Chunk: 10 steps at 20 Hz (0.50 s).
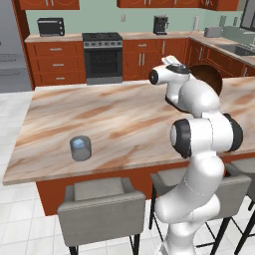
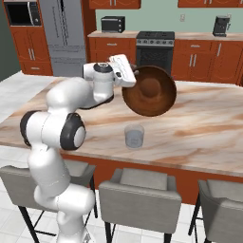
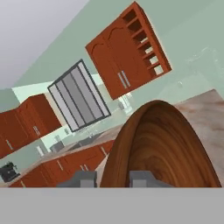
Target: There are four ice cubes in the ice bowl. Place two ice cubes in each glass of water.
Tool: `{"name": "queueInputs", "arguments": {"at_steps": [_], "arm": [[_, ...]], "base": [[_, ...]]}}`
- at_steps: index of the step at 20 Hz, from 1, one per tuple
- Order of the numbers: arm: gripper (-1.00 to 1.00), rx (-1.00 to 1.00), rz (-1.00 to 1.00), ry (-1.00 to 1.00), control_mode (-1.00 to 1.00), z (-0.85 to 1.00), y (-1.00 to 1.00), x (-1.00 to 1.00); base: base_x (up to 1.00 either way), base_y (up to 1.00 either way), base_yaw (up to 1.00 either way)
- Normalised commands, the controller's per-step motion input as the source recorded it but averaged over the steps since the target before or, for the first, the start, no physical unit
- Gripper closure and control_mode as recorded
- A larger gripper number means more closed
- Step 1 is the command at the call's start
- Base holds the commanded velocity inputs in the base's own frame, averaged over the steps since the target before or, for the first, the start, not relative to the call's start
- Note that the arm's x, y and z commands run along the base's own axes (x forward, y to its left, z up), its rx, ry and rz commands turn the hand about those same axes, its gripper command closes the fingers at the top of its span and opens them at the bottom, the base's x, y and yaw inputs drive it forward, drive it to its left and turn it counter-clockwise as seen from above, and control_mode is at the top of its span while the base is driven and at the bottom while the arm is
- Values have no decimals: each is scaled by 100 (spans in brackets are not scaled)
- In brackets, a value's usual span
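The ice bowl (image 2: 150, 90) was held off the bench (image 2: 209, 128), tipped steeply on its side, with the tool (image 3: 113, 178) clamped on its rim, one finger on each face of the wall. One glass of water (image 2: 135, 136) stood on the bench just below the tilted bowl; in the left base view a glass (image 1: 80, 148) was seen near the front edge with a pale blue ice cube (image 1: 78, 145) in it. No cubes could be made out inside the bowl.

At such a tilt, any cubes left in it were judged likely to slide out together, miss the narrow glass and skid across the smooth bench. The thin rim grip could also slip under the bowl's weight. Open bench lay to both sides and behind; the front edge, with stools (image 2: 139, 193) below it, was near the glass.
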Motion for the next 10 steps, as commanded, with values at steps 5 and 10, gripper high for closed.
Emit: {"name": "queueInputs", "arguments": {"at_steps": [5,10], "arm": [[100,-4,43,1,-100,-49,7,-66],[100,-17,68,14,-100,-30,7,-74]], "base": [[0,0,0],[0,0,0]]}}
